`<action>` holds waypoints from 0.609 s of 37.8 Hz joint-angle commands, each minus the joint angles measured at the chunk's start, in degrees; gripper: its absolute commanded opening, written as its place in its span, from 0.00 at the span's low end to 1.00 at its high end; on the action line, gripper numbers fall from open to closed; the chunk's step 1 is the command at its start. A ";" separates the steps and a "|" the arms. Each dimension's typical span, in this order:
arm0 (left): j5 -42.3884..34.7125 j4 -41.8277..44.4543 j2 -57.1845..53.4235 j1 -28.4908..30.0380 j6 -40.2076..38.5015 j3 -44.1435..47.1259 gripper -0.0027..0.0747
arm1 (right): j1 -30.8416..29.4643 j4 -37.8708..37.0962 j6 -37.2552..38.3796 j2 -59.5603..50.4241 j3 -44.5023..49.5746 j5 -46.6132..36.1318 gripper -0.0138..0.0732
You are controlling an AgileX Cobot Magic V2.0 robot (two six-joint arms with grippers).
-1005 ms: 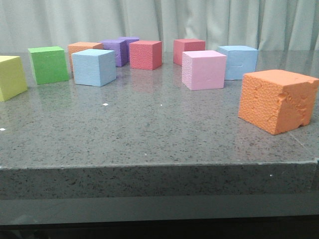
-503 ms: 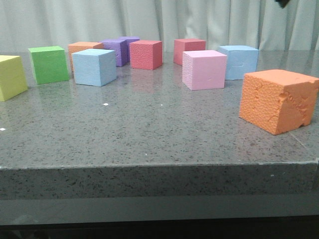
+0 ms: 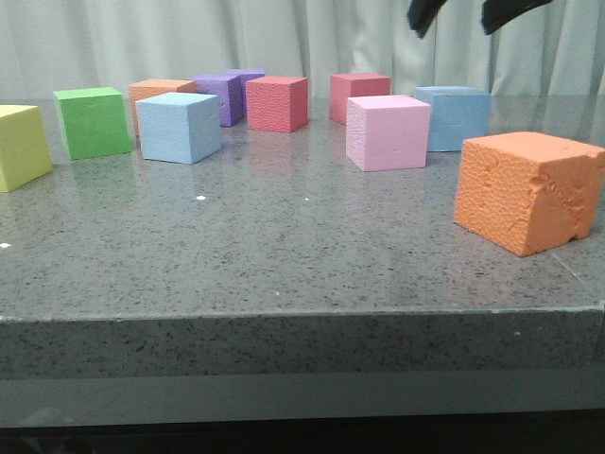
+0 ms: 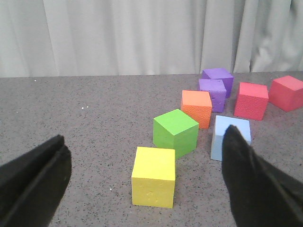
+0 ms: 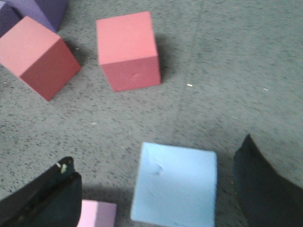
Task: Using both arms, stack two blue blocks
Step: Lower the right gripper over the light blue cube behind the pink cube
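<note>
Right hand (image 3: pixel 470 13) hangs spread above the far light-blue foam cube (image 5: pixel 174 183) behind the pink cube (image 3: pixel 387 131), not touching. Reaching step, I judge; next, lower squarely and pinch.

Left hand (image 4: pixel 142 184) is spread too, its light-blue cube (image 4: pixel 230 137) near the green cube (image 4: pixel 175 132) on the desk (image 3: pixel 284 246).

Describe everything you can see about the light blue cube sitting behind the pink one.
The light blue cube looks like matte foam, with a small dent near one top corner in the right wrist view. It sits flat on the speckled grey table, behind and to the right of the pink cube. The open right gripper hangs above it; nothing grips it.
</note>
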 commanded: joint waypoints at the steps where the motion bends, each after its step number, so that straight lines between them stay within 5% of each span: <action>1: -4.81 -0.72 0.38 -0.06 -0.44 -1.84 0.83 | 0.04 0.63 0.88 -0.45 -5.24 -0.37 0.90; 10: -4.81 -0.72 0.38 -0.06 -0.44 -1.84 0.83 | 0.04 -5.59 8.15 2.49 -8.18 1.87 0.90; 23: -4.81 -0.72 0.38 -0.06 -0.44 -1.84 0.83 | 0.04 -5.74 8.30 6.17 -8.18 3.84 0.90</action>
